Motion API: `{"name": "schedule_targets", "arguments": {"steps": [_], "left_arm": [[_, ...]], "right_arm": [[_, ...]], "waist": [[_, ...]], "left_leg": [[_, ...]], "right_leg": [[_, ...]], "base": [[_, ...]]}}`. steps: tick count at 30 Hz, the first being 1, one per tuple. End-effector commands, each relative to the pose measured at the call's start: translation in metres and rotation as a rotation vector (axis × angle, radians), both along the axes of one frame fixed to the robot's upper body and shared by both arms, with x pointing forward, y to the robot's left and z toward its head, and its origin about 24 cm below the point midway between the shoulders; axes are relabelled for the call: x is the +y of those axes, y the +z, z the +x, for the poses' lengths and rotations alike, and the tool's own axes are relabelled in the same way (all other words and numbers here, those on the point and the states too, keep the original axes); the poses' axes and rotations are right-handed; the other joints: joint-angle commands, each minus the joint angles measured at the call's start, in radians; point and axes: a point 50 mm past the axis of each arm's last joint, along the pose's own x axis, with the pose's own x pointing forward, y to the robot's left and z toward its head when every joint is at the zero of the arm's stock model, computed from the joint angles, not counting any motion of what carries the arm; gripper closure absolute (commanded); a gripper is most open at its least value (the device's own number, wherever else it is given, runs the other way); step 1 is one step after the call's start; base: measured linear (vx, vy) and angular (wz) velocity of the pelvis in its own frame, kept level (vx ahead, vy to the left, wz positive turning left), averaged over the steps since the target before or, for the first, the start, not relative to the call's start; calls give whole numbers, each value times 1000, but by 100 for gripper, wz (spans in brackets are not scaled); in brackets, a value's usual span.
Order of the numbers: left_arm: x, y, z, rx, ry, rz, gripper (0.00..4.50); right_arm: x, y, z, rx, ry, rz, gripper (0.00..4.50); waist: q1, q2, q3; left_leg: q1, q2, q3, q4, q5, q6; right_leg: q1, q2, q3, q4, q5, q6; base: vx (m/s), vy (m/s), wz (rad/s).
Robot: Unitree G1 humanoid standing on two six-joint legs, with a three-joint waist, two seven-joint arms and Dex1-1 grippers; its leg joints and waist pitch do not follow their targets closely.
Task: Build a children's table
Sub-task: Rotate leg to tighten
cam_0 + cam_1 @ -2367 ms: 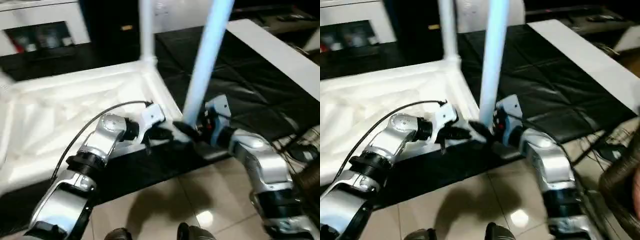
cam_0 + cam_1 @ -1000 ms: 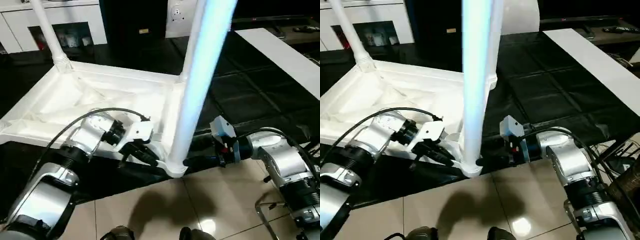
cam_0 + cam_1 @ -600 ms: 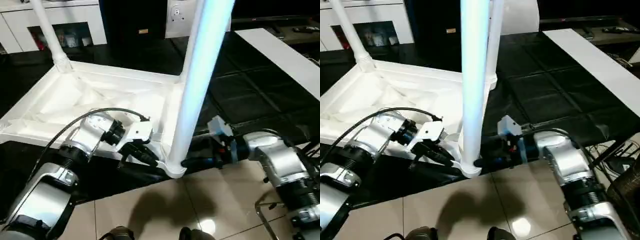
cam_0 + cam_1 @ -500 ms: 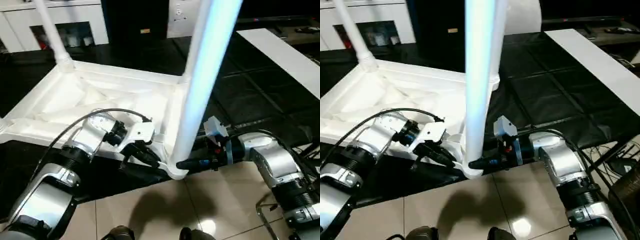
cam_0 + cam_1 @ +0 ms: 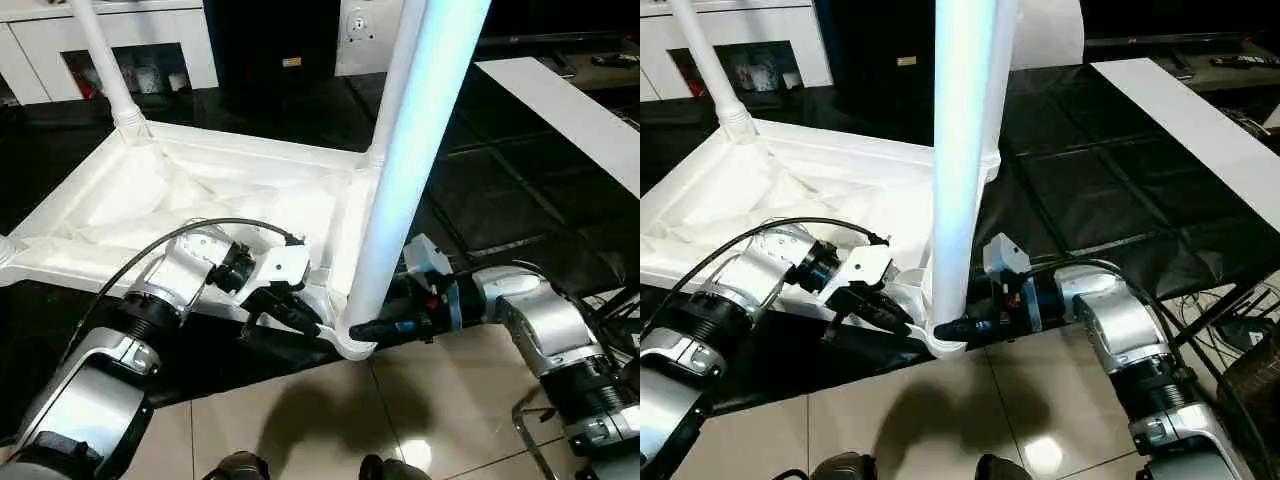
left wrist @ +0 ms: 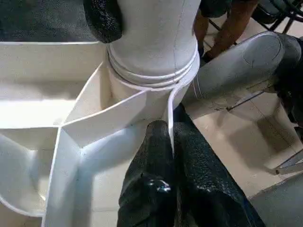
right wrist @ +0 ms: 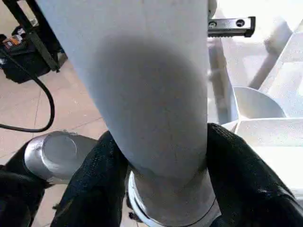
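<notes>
The tabletop (image 5: pixel 200 200) lies upside down on the black bench (image 5: pixel 520 180), with one corner sticking out over the floor. A leg (image 5: pixel 400 190) stands up in that near corner socket (image 5: pixel 350 340). Two more legs stand in the far corners.

The right end effector (image 5: pixel 952 328) hugs the leg right at its bottom, one finger (image 7: pixel 99 179) on each side. The left end effector (image 5: pixel 300 318) is pressed together on a thin rib (image 6: pixel 170 118) of the tabletop, just beside the socket.

The plastic looks light, stiff and smooth, so it may slip. The leg is long and could tip, so low down near the socket is the best place to hold it. The thin ribs could bend if squeezed hard.
</notes>
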Motion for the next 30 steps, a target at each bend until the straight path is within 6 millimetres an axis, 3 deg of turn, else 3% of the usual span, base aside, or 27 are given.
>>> {"name": "schedule_targets", "arguments": {"steps": [1, 7, 10, 13, 15, 16, 17, 19, 20, 21, 23, 24, 25, 26, 27, 28, 29, 30], "left_arm": [[-8, -8, -8, 31, -77, 34, 450], [-9, -9, -7, 34, -42, 19, 450], [-14, -10, -3, 26, 56, -23, 450], [-23, -10, 4, 21, 191, -77, 450], [-33, -7, 8, 41, 290, -143, 450], [-40, -5, 11, 41, 348, -167, 450], [-43, -4, 13, 35, 376, -173, 450], [-56, 0, 19, 29, 487, -214, 450], [-62, 2, 22, 31, 547, -233, 450], [-66, 3, 24, 33, 589, -243, 450], [-71, 5, 28, 24, 666, -260, 450], [-73, 6, 30, 19, 699, -264, 450], [-77, 10, 34, -7, 779, -284, 450], [-77, 10, 35, -13, 798, -289, 450], [-80, 13, 36, -28, 830, -302, 450], [-80, 13, 36, -28, 830, -302, 450], [-84, 15, 36, -44, 851, -314, 450], [-86, 17, 35, -57, 849, -321, 450]], "right_arm": [[1, 5, 0, -7, 22, 6, 237], [4, 2, -4, 7, 22, 16, 244], [10, -1, -9, 25, -40, 61, 245], [17, -8, -10, 20, -164, 73, 245], [25, -15, -7, 28, -310, 51, 246], [31, -17, -4, 39, -385, 43, 246], [33, -18, -3, 42, -415, 41, 247], [46, -17, 2, 64, -525, 58, 249], [52, -17, 6, 80, -594, 61, 250], [57, -16, 9, 91, -643, 60, 250], [63, -15, 15, 105, -731, 59, 250], [65, -14, 17, 111, -761, 59, 250], [72, -12, 22, 116, -809, 58, 250], [74, -11, 23, 116, -817, 59, 250], [79, -9, 25, 122, -836, 72, 250], [79, -9, 25, 122, -836, 72, 250], [83, -6, 27, 120, -847, 92, 250], [86, -4, 27, 115, -856, 105, 194]], "waist": [[-6, -8, -70], [-6, -8, -66], [-5, -6, -64], [-9, -9, -56], [-18, -12, -51], [-23, -7, -46], [-36, -8, -46], [-55, -1, -45], [-68, -2, -44], [-74, 3, -43], [-101, 15, -40], [-107, 24, -39], [-117, 31, -36], [-131, 31, -34], [-130, 34, -32], [-132, 29, -32], [-134, 24, -31], [-133, 22, -31]], "left_leg": [[6, 32, 1, -64, -228, 66], [8, 32, 1, -66, -236, 64], [8, 33, 2, -68, -241, 63], [13, 29, -2, -72, -295, 41], [12, 22, -8, -73, -320, 25], [12, 17, -12, -74, -337, 17], [12, 15, -17, -74, -352, 9], [13, 14, -22, -74, -390, 3], [9, 13, -27, -76, -411, 5], [9, 14, -29, -78, -422, 4], [17, 20, -40, -83, -495, 8], [16, 23, -44, -86, -512, 7], [21, 32, -52, -94, -561, 9], [14, 41, -61, -103, -607, 11], [16, 44, -62, -107, -628, 11], [31, 34, -55, -100, -629, 12], [34, 24, -50, -92, -606, 15], [34, 12, -45, -81, -550, 25]], "right_leg": [[65, -46, 38, -65, -379, -199], [63, -45, 39, -67, -393, -193], [61, -44, 41, -69, -391, -193], [55, -47, 38, -82, -499, -161], [54, -47, 33, -94, -614, -111], [50, -48, 28, -104, -681, -80], [50, -47, 21, -112, -718, -58], [48, -44, 12, -120, -738, -42], [54, -43, 1, -128, -745, -31], [55, -43, -2, -129, -741, -31], [64, -44, -32, -149, -723, -25], [71, -46, -39, -149, -703, -28], [77, -45, -47, -151, -653, -37], [89, -47, -54, -143, -593, -45], [90, -47, -51, -140, -581, -47], [75, -53, -46, -150, -594, -56], [68, -56, -47, -158, -619, -57], [66, -63, -50, -170, -677, -50]], "base": [[0, 0, 0], [0, 0, 0], [0, 0, 0], [0, 0, 0], [0, 0, 0], [0, 0, 0], [0, 0, 0], [0, 0, 0], [0, 0, 0], [0, 0, 0], [-12, 25, -6], [-23, 51, -13], [-16, 56, -10], [-10, 53, -9], [-10, 53, -9], [0, 0, 0], [0, 0, 0], [0, 0, 0]]}}
